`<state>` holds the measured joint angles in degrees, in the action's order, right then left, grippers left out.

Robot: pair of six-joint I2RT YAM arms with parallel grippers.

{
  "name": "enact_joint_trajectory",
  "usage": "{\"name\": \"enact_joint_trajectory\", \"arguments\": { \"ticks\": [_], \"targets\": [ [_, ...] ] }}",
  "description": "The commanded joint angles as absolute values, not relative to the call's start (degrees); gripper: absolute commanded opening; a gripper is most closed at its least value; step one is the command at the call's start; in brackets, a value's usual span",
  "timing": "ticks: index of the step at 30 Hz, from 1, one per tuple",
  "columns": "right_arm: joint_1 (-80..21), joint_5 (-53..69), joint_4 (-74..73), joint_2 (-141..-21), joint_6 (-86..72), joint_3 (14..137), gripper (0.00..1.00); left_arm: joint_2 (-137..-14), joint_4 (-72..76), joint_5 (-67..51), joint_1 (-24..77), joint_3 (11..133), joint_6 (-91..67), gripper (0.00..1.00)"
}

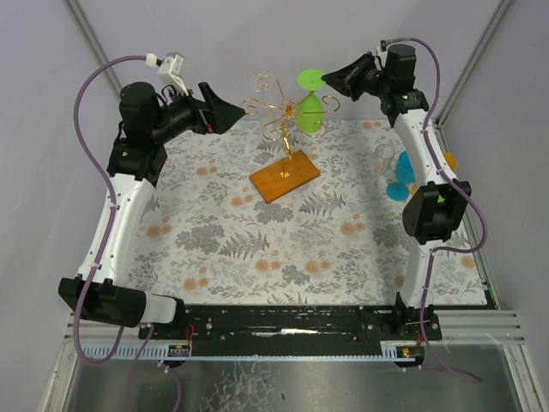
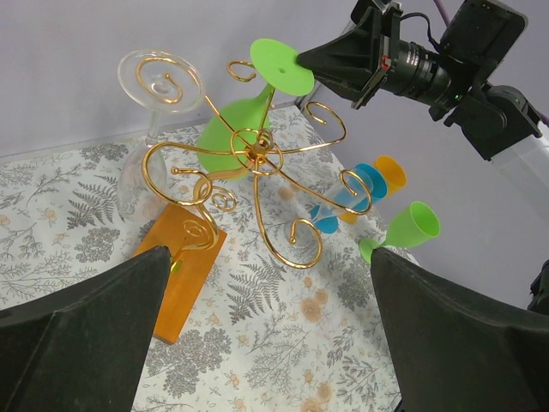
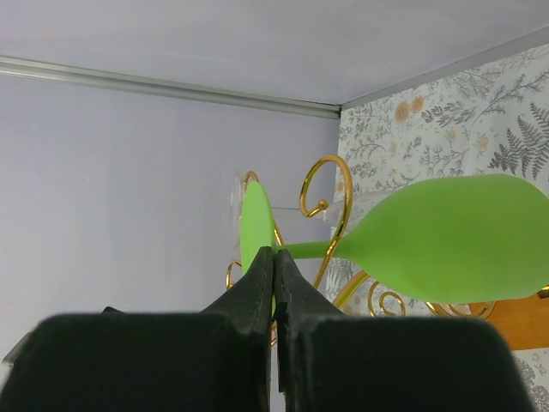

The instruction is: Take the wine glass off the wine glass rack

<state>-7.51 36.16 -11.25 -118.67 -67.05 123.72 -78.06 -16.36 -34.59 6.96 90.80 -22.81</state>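
The wine glass rack (image 1: 281,118) is gold wire on an orange base (image 1: 284,176) at the back middle of the table. A green wine glass (image 1: 310,105) hangs tilted at the rack's right side, its bowl against the scrolled arms (image 2: 253,150). My right gripper (image 1: 328,82) is shut on the rim of its round foot (image 2: 281,67); in the right wrist view the fingertips (image 3: 274,257) pinch the foot's outer edge, with the bowl (image 3: 446,240) to the right. A clear glass (image 2: 159,81) hangs on the rack's other side. My left gripper (image 1: 236,113) is open and empty, left of the rack.
A blue glass (image 1: 401,176), a clear one (image 1: 383,159) and an orange one (image 1: 448,159) stand at the right edge by the right arm. The left wrist view also shows a second green glass (image 2: 410,227) there. The back wall is close behind the rack.
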Motion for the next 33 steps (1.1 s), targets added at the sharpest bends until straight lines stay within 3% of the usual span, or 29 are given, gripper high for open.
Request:
{"name": "enact_joint_trajectory", "arguments": {
  "ticks": [1, 22, 33],
  "targets": [
    [-7.8, 39.8, -9.5, -118.9, -67.7, 129.1, 0.0, -77.1, -13.3, -35.5, 6.5, 90.3, -23.7, 1.0],
    [-11.2, 40.0, -7.3, -129.2, -73.0, 140.0, 0.0, -77.2, -13.8, -35.4, 6.5, 90.5, -23.1, 1.0],
    [-11.2, 37.6, -4.2, -130.0, -74.5, 139.8, 0.0, -78.0, -13.7, -35.5, 6.5, 91.3, -23.1, 1.0]
  ]
}}
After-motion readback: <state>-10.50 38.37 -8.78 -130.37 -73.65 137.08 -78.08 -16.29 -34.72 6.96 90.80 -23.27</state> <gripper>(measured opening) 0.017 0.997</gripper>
